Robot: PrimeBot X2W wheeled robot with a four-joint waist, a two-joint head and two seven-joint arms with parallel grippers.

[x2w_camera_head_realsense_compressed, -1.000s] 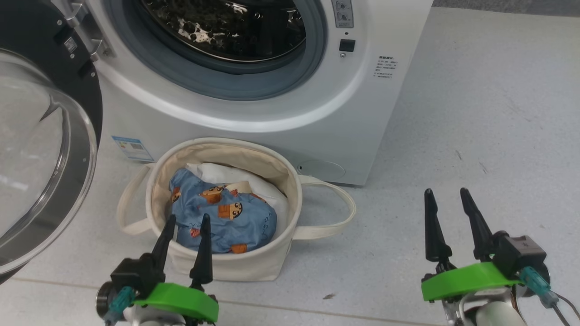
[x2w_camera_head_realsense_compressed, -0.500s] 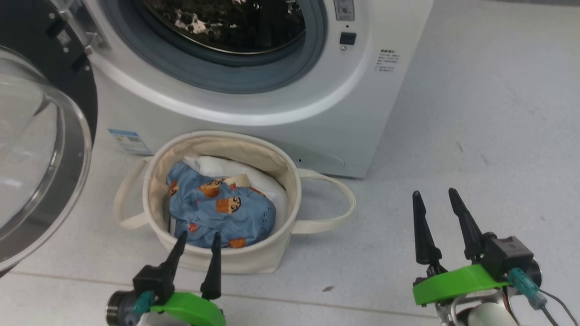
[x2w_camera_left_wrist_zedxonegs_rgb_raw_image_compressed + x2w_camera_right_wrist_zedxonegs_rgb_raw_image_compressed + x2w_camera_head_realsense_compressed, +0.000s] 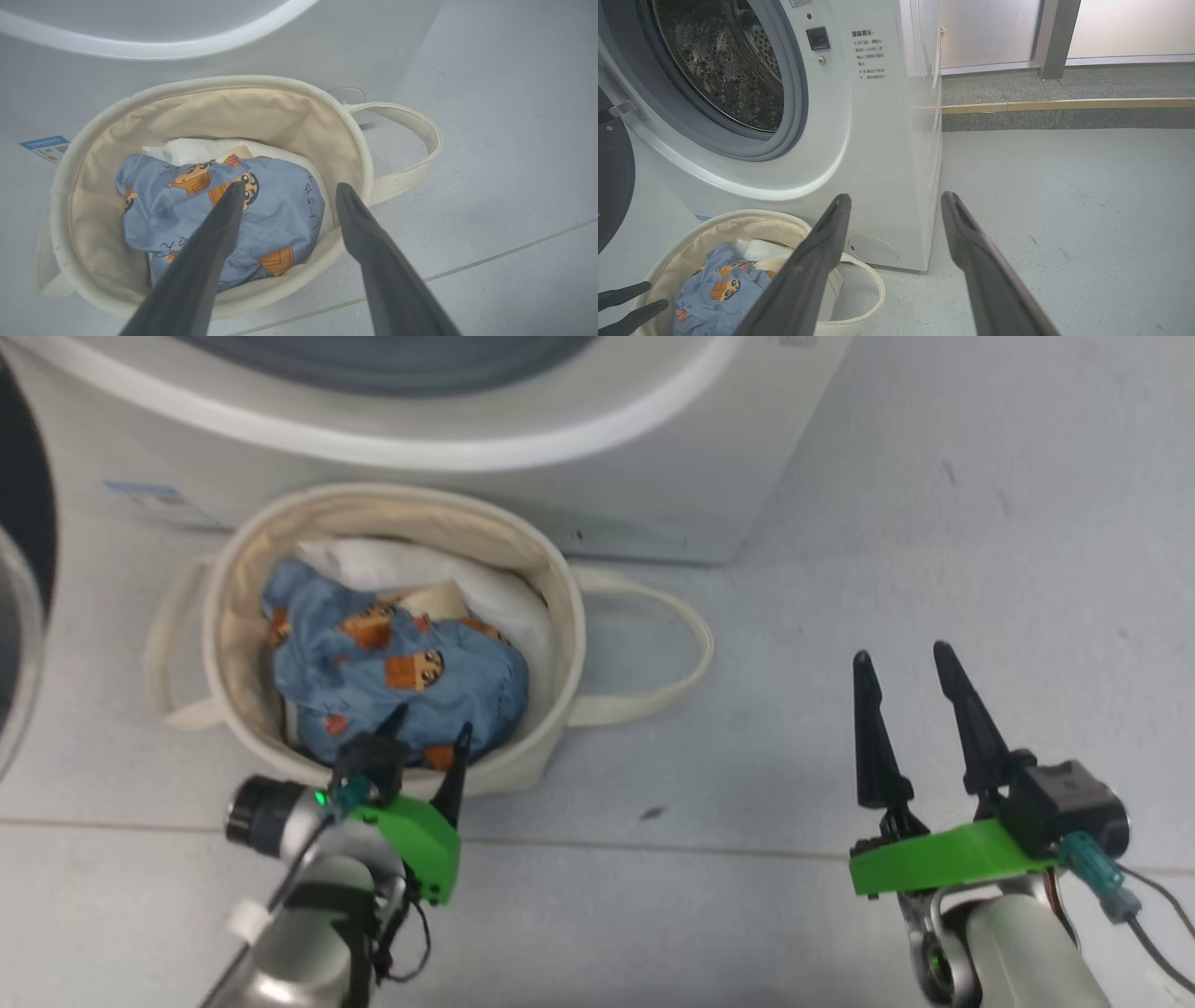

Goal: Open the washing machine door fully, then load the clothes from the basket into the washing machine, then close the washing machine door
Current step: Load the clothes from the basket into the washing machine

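At the left pincer (image 3: 431, 723), long dark tapered fingers spread wide, empty, aimed at 12 o'clock, tips just over the soft crumpled blue clothes with orange-brown cartoon figures (image 3: 280, 219). Bundle's long axis from 10 to 4 o'clock, lying on white padding (image 3: 485, 588) inside the round cream canvas basket (image 3: 569, 616), loop handles out at 3 and 9 o'clock. At 12 o'clock, just beside, the glossy white washing machine (image 3: 653, 476); at 9 o'clock its black-ringed glass door (image 3: 23, 532) swung out. At 4 o'clock, well apart, the right pincer (image 3: 901, 653), agape and empty over speckled grey floor (image 3: 934, 523).
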